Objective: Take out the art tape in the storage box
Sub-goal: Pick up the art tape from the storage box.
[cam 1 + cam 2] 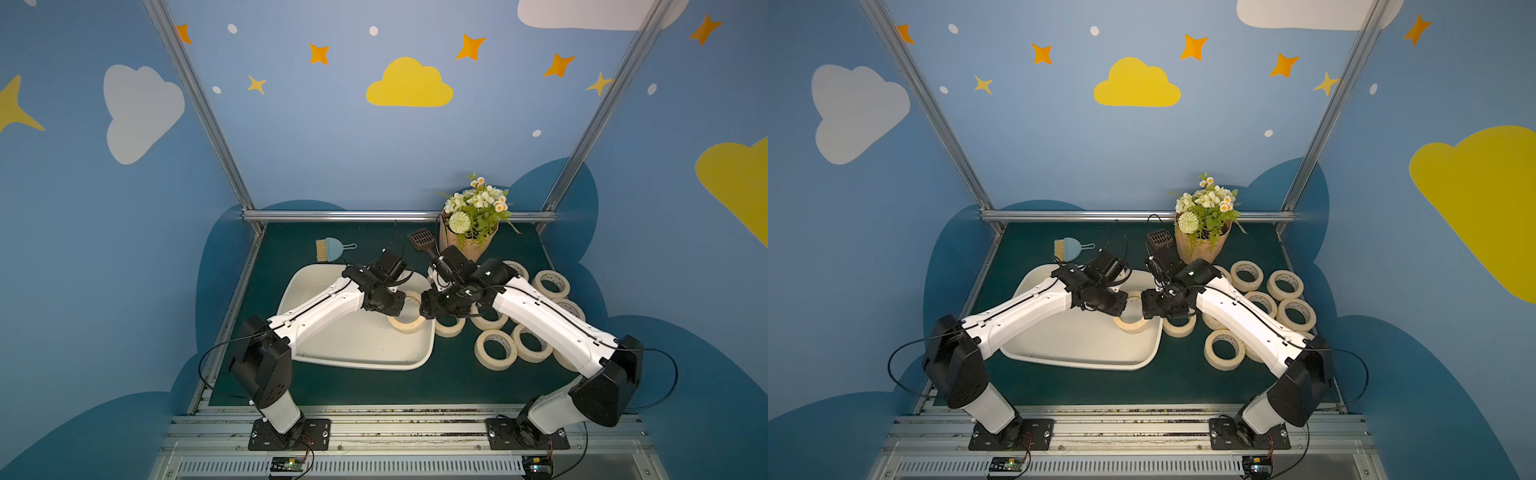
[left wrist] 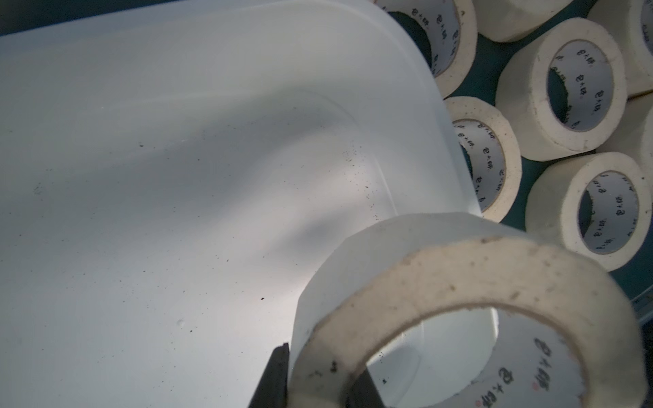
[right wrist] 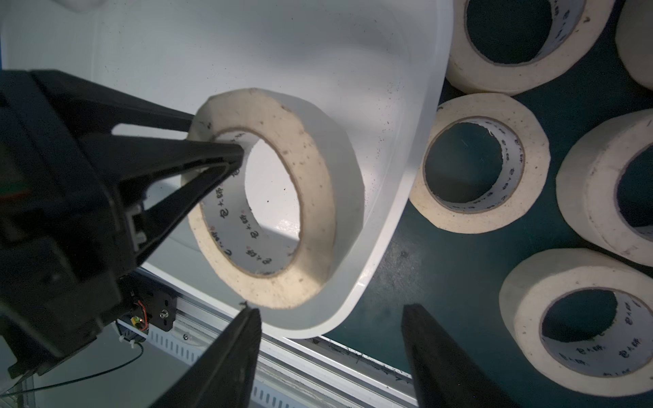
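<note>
**Well: left gripper [image 3: 215,141] grips one art tape roll [image 3: 318,190] at the storage box [image 1: 365,365] corner**

We see the left gripper clenched on the wall of that single roll, with one finger inside the core and the other on the outer face. The roll hangs tilted over the right-hand end of the box, close to its rounded corner. We cannot tell whether its lower edge touches the box floor.

The right gripper [image 3: 330,312] faces the roll, released, with its jaws spread wide. One fingertip sits just beside the roll's edge, and the other is over the green mat [image 1: 374,390] beyond the box's rim.

The other rolls [image 1: 495,350] lie flat on the mat to the right of the box. They are bunched close together, and some are partly hidden under the right arm.

At the back of the mat we find a flower pot [image 1: 469,249], with a brown scoop [image 1: 420,237] just beside it. A blue dustpan [image 1: 337,248] with its brush lies behind the box.
</note>
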Available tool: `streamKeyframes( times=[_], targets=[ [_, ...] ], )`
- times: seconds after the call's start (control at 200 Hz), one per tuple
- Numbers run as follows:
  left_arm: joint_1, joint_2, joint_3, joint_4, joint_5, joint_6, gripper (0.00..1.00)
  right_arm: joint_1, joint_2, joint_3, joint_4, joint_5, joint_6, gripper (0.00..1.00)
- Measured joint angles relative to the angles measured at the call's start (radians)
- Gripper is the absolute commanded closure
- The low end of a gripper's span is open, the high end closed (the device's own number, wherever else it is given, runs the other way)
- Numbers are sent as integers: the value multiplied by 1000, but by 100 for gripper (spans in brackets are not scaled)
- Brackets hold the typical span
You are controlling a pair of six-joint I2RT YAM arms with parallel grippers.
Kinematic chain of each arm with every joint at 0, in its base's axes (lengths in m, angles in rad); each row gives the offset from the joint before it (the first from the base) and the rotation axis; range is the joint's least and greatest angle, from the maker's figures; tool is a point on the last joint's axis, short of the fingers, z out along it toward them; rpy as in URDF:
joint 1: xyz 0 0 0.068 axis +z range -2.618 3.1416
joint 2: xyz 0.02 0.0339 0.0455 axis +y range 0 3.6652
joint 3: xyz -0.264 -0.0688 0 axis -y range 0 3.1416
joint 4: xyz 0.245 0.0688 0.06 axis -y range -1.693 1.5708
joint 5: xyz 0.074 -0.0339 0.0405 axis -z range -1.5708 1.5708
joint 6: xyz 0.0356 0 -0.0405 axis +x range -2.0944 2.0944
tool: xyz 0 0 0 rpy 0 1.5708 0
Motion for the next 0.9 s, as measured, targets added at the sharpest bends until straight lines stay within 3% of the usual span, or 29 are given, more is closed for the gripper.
streamKeyframes(
  times=[0.14, 0.27, 0.345, 0.43, 0.526, 0.586, 0.636, 0.746, 0.801, 0.901],
  targets=[
    [-22, 1, 19, 0, 8, -9, 96, -6, 23, 0, 23, -9, 6, 42],
    [-32, 1, 27, -9, -1, -16, 96, -21, 35, -7, 22, -1, 11, 82],
    [-36, 0, 27, -8, -9, -28, 88, -34, 37, -10, 28, 4, 32, 100],
    [-41, 0, 22, 2, -10, -35, 73, -36, 38, -15, 26, 10, 35, 100],
    [-40, -23, -21, 43, 25, -39, 65, -45, 37, -26, 19, 17, 31, 100],
    [-42, -52, -56, 77, 59, -40, 49, -55, 38, -34, 16, 15, 26, 100],
    [-44, -82, -83, 107, 85, -28, 30, -61, 37, -38, 17, 14, 20, 100],
    [-50, -146, -119, 154, 139, -23, 11, -80, 37, -40, 21, 14, 16, 100],
    [-52, -179, -132, 178, 154, -17, 4, -91, 37, -40, 22, 14, 14, 100],
    [-52, -234, -150, 201, 151, -6, 0, -110, 33, -40, 16, 14, 7, 100]
  ],
)
